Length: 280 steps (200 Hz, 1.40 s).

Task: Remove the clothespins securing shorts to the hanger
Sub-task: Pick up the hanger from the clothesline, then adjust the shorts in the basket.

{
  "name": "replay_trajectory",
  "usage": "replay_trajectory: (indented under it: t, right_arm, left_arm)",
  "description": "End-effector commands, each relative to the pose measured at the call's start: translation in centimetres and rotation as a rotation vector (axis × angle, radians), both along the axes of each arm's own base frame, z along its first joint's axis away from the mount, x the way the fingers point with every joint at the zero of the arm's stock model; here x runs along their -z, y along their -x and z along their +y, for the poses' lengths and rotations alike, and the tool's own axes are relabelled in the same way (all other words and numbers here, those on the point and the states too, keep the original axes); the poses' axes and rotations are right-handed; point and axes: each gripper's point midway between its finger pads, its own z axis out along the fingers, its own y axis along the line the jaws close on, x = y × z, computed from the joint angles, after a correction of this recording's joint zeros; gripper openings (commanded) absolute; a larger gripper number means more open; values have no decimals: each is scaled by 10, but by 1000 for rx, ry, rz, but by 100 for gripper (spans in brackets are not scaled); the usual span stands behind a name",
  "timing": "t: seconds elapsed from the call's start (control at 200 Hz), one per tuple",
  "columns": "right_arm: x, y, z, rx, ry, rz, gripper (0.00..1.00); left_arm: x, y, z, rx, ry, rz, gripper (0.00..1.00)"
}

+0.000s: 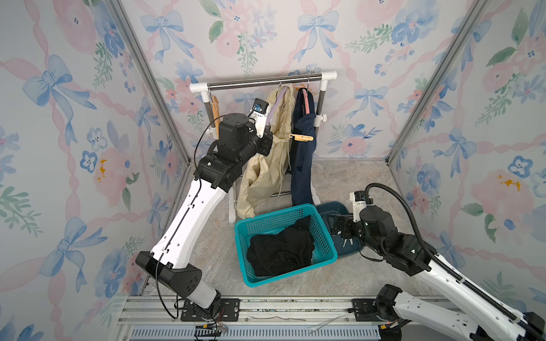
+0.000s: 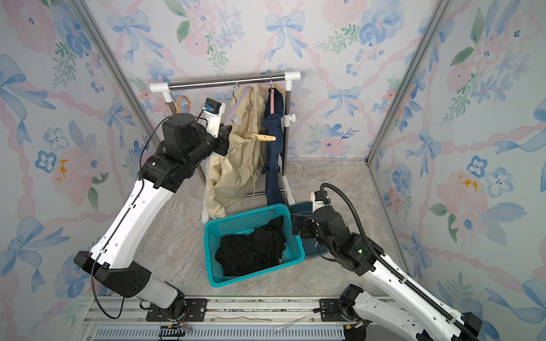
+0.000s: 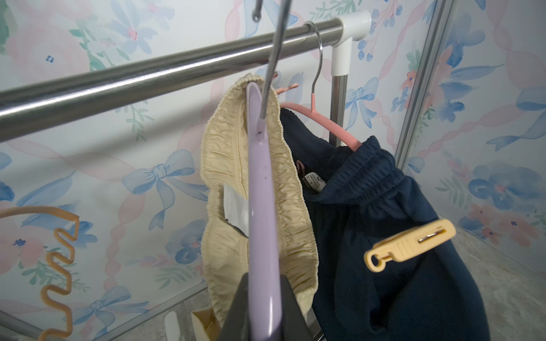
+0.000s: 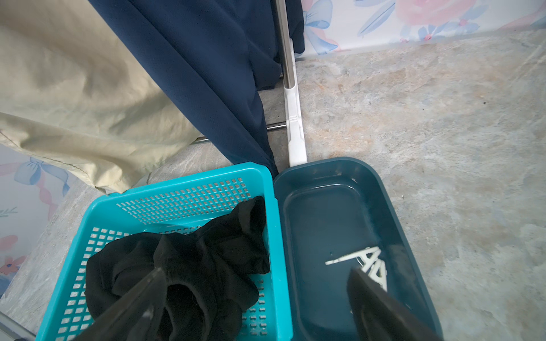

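Note:
Cream shorts (image 3: 224, 165) hang bunched on a lilac hanger (image 3: 260, 192) held off the rail. My left gripper (image 3: 263, 283) is shut on that hanger's lower arm, as both top views show (image 1: 267, 130). Beside them navy shorts (image 3: 384, 265) droop from a pink hanger (image 3: 325, 124), with a light orange clothespin (image 3: 410, 245) clipped on the fabric (image 1: 301, 137). Black shorts (image 4: 177, 265) lie in the teal basket (image 4: 189, 189). White clothespins (image 4: 369, 262) lie in the dark blue bin (image 4: 325, 177). My right gripper (image 4: 260, 274) stands open and holds nothing, low over the edge where basket and bin meet.
The steel rail (image 1: 260, 80) of the small rack stands against the back wall, its white foot (image 4: 295, 141) reaching the bin. A bare tan hanger (image 3: 59, 251) hangs at the rail's left end. Floral walls close in on three sides.

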Motion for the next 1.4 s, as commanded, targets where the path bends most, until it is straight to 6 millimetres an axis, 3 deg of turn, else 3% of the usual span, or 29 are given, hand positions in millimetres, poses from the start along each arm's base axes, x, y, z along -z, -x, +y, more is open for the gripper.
replay_trajectory:
  t: [0.0,0.25,0.525,0.97,1.23,1.395]
  right_arm:
    - [-8,-1,1,-9,-11,-25,96]
    - [-13,-1,0,-17,8,-32,97]
    - [-25,0,-16,7,15,-61,97]
    - [-36,7,-48,91,-4,-87,97]
    - [-37,5,-49,97,0,-86,97]
    - [-37,3,-47,96,0,-82,97]
  left_arm:
    - [-60,26,14,-10,101,-175,0]
    - [-34,43,28,-38,131,-111,0]
    - [-27,83,52,-60,193,-122,0]
    - [-80,172,85,27,332,-250,0]
    - [-118,227,98,127,394,-331,0]
    - [-129,255,102,189,433,-364,0]
